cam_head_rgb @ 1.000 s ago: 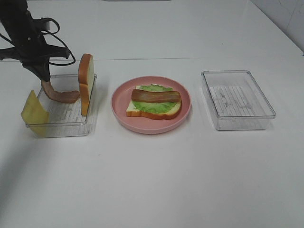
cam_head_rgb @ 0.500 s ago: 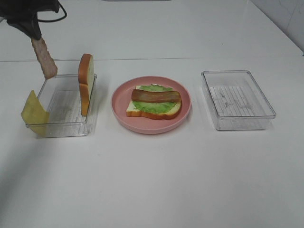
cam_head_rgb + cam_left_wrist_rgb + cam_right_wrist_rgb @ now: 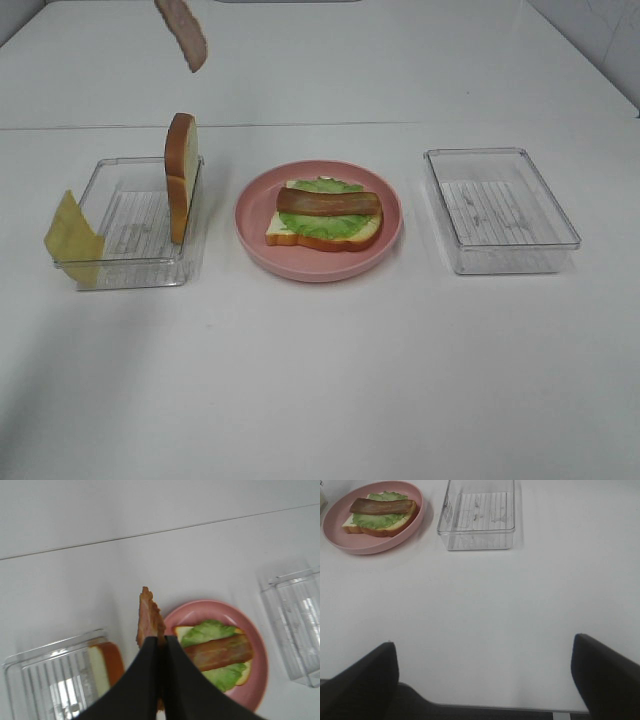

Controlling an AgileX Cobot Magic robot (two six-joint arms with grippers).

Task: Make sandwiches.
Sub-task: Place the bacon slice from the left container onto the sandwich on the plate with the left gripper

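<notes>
My left gripper (image 3: 161,642) is shut on a reddish-brown bacon strip (image 3: 149,620) and holds it high in the air; in the exterior view only the strip (image 3: 184,32) shows at the top edge. On the pink plate (image 3: 320,272) lies a bread slice (image 3: 330,238) with green lettuce (image 3: 325,220) and a second bacon strip (image 3: 329,203) on top. Another bread slice (image 3: 180,190) stands upright in the left clear tray (image 3: 120,265). A yellow cheese square (image 3: 72,238) leans on that tray's left end. My right gripper (image 3: 485,675) is open and empty above the table.
An empty clear tray (image 3: 500,210) stands right of the plate and also shows in the right wrist view (image 3: 477,515). The white table runs wide in front of the plate and trays.
My left gripper lifted the bacon strip out of the left tray, then carried it up and to the right, leaving the exterior view's top edge.
</notes>
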